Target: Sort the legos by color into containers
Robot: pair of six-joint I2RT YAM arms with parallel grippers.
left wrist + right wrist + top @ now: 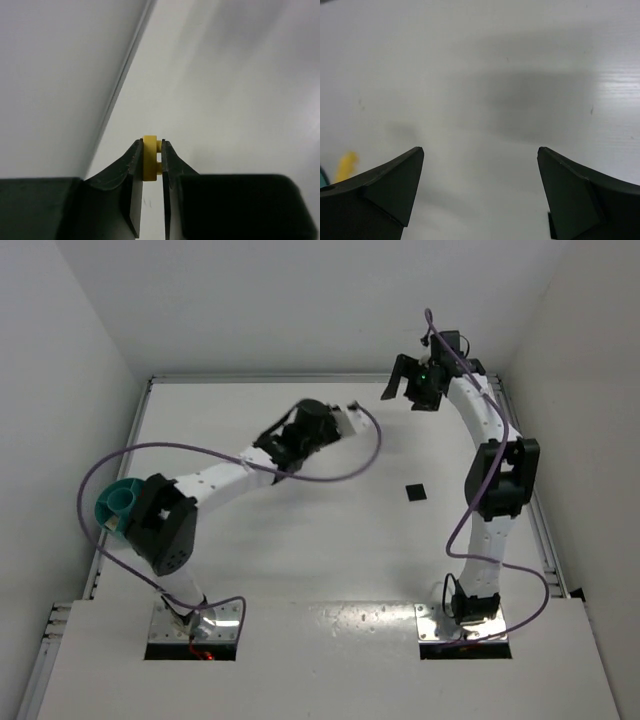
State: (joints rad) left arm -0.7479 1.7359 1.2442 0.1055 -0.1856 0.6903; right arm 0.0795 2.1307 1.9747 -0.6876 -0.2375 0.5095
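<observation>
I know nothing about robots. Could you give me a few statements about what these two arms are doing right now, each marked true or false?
1. The left hand pinches a yellow lego. True.
2. The right hand grips a red lego. False: it is open and empty.
3. The teal bowl sits on the left, partly hidden by the left arm. True.
4. The yellow lego lies inside the bowl. False: it is held in the left hand, away from the bowl.

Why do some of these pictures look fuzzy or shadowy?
Left wrist: the yellow lego is in focus. Right wrist: a broad grey shadow mid-frame, and a blurred yellow blob at the left edge. Top external: glare on the near ledge.
</observation>
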